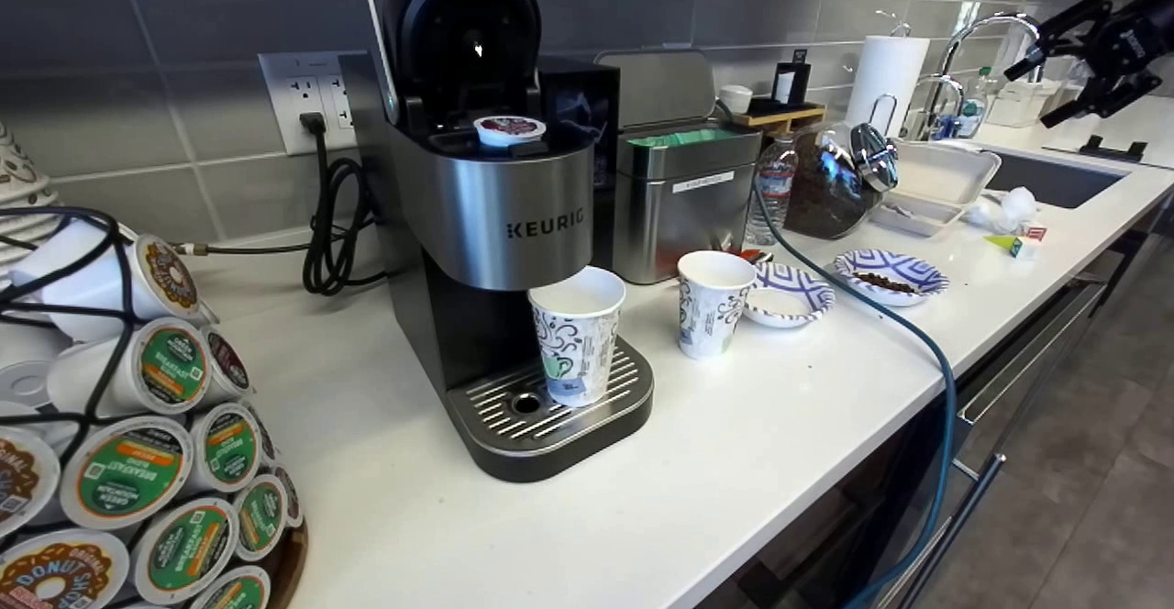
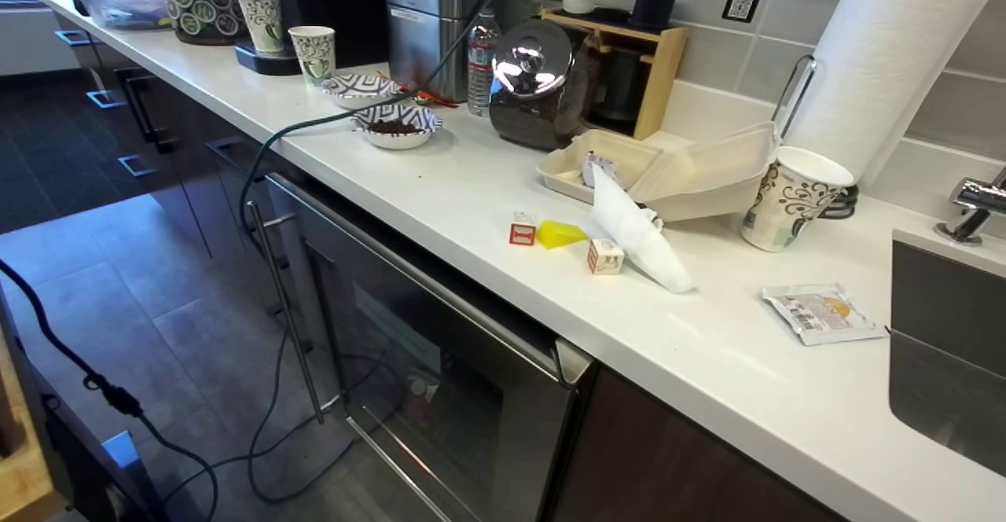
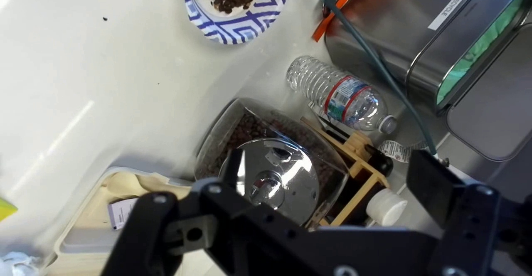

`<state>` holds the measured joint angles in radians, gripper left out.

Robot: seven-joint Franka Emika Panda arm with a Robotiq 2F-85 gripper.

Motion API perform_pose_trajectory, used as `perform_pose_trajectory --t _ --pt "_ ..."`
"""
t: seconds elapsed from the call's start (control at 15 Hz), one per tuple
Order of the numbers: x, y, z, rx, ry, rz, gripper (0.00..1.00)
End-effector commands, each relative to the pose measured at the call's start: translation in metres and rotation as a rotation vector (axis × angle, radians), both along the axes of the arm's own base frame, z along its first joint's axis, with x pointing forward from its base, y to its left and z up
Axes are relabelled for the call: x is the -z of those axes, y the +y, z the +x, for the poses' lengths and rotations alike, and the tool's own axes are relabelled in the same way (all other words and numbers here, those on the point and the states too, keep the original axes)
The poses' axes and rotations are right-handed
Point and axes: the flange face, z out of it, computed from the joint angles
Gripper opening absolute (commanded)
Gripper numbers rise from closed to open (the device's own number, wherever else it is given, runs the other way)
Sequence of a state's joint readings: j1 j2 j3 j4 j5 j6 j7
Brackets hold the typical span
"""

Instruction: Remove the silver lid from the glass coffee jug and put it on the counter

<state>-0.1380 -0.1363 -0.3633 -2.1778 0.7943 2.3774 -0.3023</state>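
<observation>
Gripper (image 3: 326, 166) up close in wrist view, fingers wide apart, nothing gripped; silver lid (image 3: 284, 170) tilted on glass coffee jug (image 3: 286, 128) in both exterior views; jug w/ dark bits (image 3: 241, 132) inside, on white counter (image 3: 124, 89) btwn water bottle (image 3: 338, 93) & open tan box (image 3: 87, 236)

A round, mirror-bright, knobbed silver metal lid (image 3: 289, 163) sits tilted on the slanting mouth of a rounded clear-glass jug (image 3: 247, 128), the lid's face turned toward the gripper (image 3: 327, 161) in the wrist view, where the gripper partly covers it. Lid and jug lie below the gripper, well apart from it. The jug, largely filled and dark brown inside, stands on a smooth white worktop (image 3: 124, 101), also lower than the gripper.
</observation>
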Motion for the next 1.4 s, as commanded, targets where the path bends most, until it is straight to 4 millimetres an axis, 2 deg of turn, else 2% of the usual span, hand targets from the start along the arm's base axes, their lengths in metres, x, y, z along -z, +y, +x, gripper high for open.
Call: perform_pose_trajectory --t 0.0,0.13,0.4,0.53,0.67,0.93,1.07,1.33 --pt "0.011 0.002 0.030 0.173 -0.004 0.065 1.00" --pt "0.021 0.003 0.054 0.275 -0.012 0.093 1.00" --pt "0.046 0.005 0.107 0.359 0.003 0.112 1.00" --pt "0.058 -0.005 0.129 0.380 0.022 0.114 1.00" --pt "0.071 -0.027 0.143 0.427 0.039 0.120 1.00" --pt "0.088 -0.068 0.152 0.535 0.057 0.161 1.00" --pt "0.088 -0.074 0.148 0.538 0.051 0.172 1.00" --pt "0.084 -0.072 0.144 0.523 0.043 0.202 1.00"
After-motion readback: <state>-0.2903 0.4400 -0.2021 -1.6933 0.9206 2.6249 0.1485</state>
